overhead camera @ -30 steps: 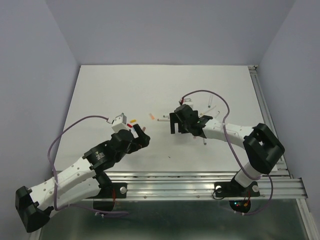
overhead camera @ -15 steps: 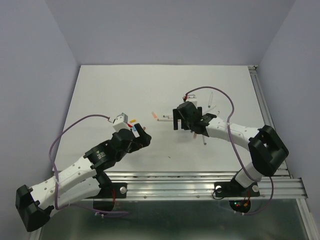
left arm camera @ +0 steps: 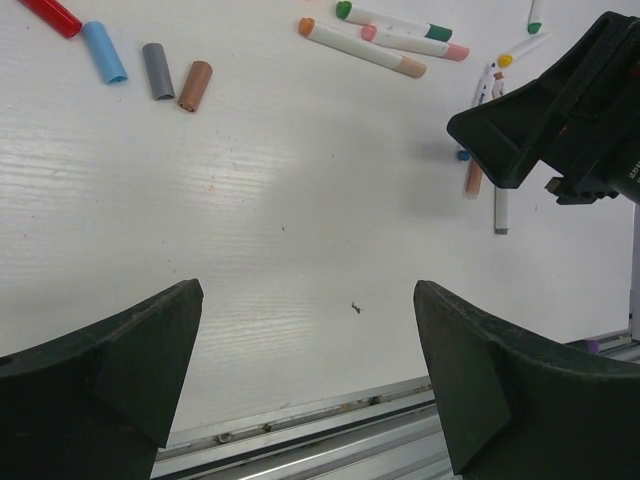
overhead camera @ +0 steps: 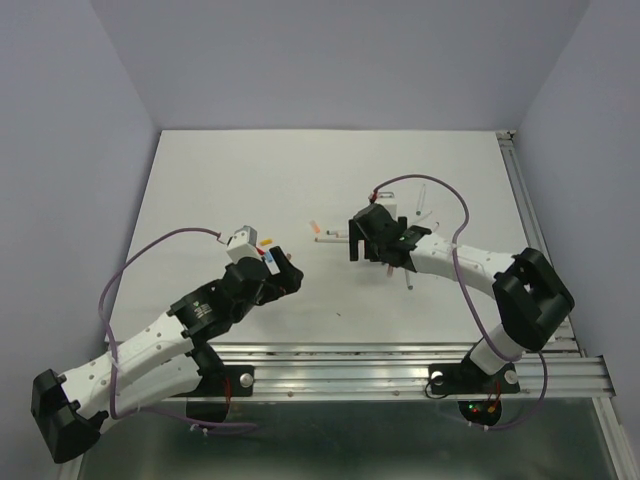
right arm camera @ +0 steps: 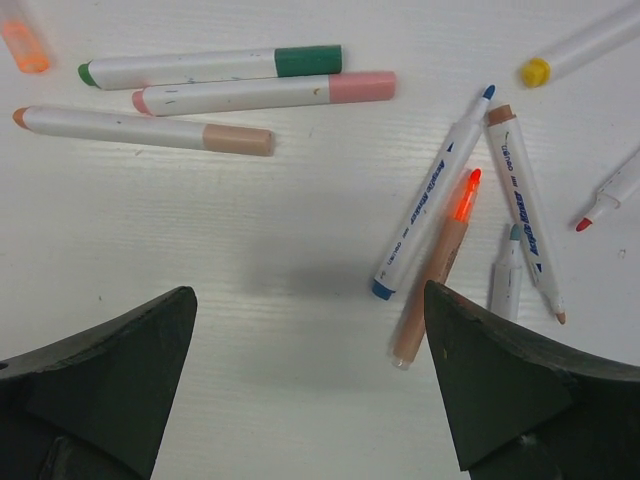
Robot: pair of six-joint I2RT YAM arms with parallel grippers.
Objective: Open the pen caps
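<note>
Altogether, five loose pen caps [left arm camera: 157, 71] (yellow, red, blue, grey and brown) lie left of the middle of the worktop [overhead camera: 250, 180]. A sixth, orange cap [right arm camera: 25, 45] lies just beside three capped pens [right arm camera: 265, 93] topped green, pink and tan. Seven further pens [right arm camera: 435, 205] are scattered toward the right edge. Both the left gripper [left arm camera: 310, 380] and the right gripper [right arm camera: 310, 390] have their fingers wide apart, holding nothing. The caps are short, smooth plastic tubes. The barrels are slim and white.
</note>
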